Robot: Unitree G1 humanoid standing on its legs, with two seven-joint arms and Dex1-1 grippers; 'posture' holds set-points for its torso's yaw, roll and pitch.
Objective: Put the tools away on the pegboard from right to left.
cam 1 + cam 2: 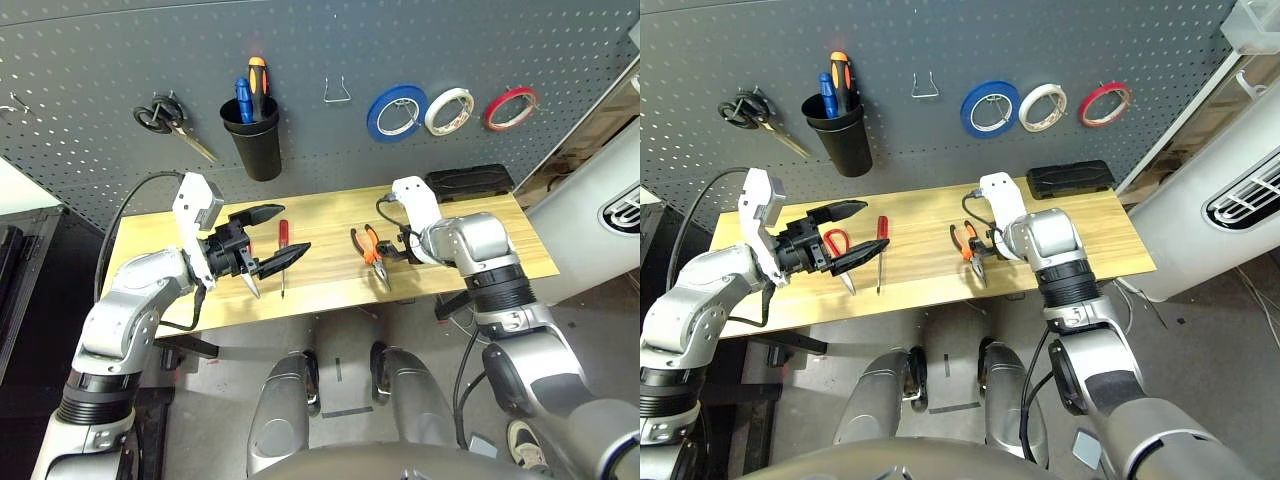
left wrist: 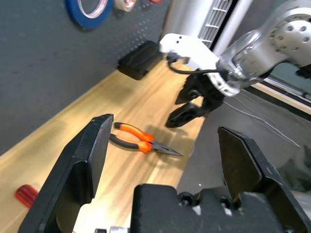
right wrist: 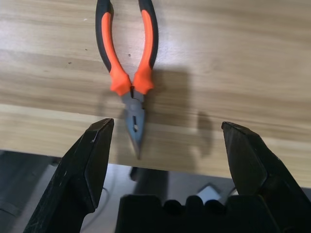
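The open left gripper (image 1: 855,235) reaches in over the left part of the light wooden bench (image 1: 930,270), above the red-handled scissors (image 1: 836,241) and slim red-handled screwdriver (image 1: 882,228). Right of them, orange-and-black-handled pliers (image 1: 968,243) lie tips toward the front edge, beside the right gripper, fingers spread, with bare wood between screwdriver and pliers. The thin red tape ring (image 1: 1105,104) hangs on the dark grey perforated pegboard (image 1: 940,130).

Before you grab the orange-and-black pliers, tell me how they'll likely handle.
The pliers look stiff and fairly heavy for their size, given the metal jaws. Lying flat with handles spread, they probably won't roll. Lifted by one handle, they might swing at the pivot.
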